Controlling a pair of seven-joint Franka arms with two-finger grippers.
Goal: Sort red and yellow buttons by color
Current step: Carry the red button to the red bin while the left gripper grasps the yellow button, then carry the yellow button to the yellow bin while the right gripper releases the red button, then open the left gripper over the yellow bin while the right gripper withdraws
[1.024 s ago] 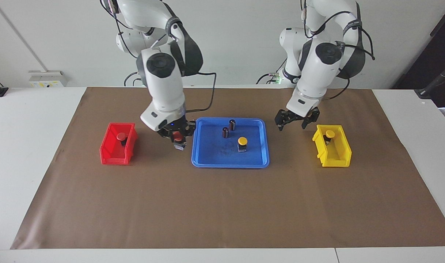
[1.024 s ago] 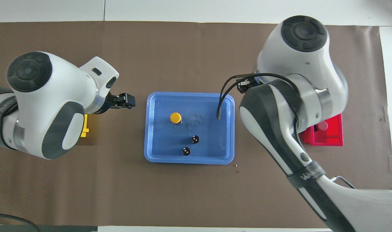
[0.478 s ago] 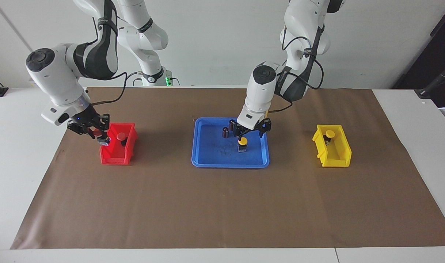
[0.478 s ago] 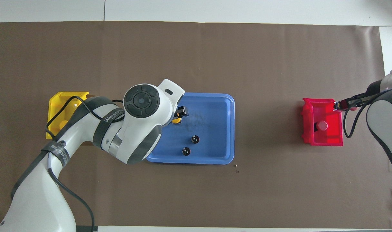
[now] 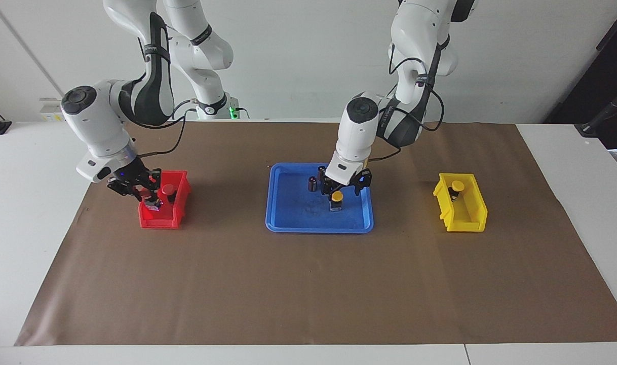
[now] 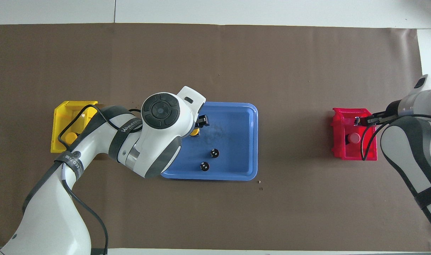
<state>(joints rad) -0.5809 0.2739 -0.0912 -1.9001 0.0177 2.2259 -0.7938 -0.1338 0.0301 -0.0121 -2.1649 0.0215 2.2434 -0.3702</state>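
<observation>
My right gripper (image 5: 147, 196) is shut on a red button (image 5: 146, 194) and holds it just inside the red bin (image 5: 159, 220), beside a second red button (image 5: 167, 189) that rests in the bin. In the overhead view the right gripper (image 6: 358, 121) is over the red bin (image 6: 336, 136), where the resting red button (image 6: 354, 137) shows. My left gripper (image 5: 341, 191) is open, one finger on each side of a yellow button (image 5: 337, 196) standing in the blue tray (image 5: 298, 228). Another yellow button (image 5: 456, 186) lies in the yellow bin (image 5: 470, 218).
Two dark capless cylinders (image 5: 312, 183) (image 5: 321, 171) stand in the tray, nearer to the robots than the yellow button. The left arm's wrist covers much of the tray (image 6: 251, 141) from above. Brown paper covers the table.
My right gripper carried the red button from beside the red bin to over and down into it. My left gripper sank a little around the yellow button.
</observation>
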